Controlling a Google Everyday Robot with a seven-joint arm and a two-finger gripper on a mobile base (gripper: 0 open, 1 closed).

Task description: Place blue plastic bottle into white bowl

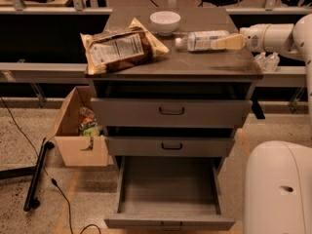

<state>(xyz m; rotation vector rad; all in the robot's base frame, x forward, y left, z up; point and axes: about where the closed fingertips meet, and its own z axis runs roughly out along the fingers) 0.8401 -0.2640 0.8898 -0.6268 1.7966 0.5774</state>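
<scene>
Finding gripper at 3 o'clock end of blue plastic bottle; closure we cannot tell. Rec. mid-body hold before lifting twd white bowl.

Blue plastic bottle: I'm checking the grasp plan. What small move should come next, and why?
Probably ease the gripper a little toward the cap along the blue plastic bottle: it lies on its side on the cabinet top, and the gripper meets only its base end. The white bowl stands near its cap.
</scene>
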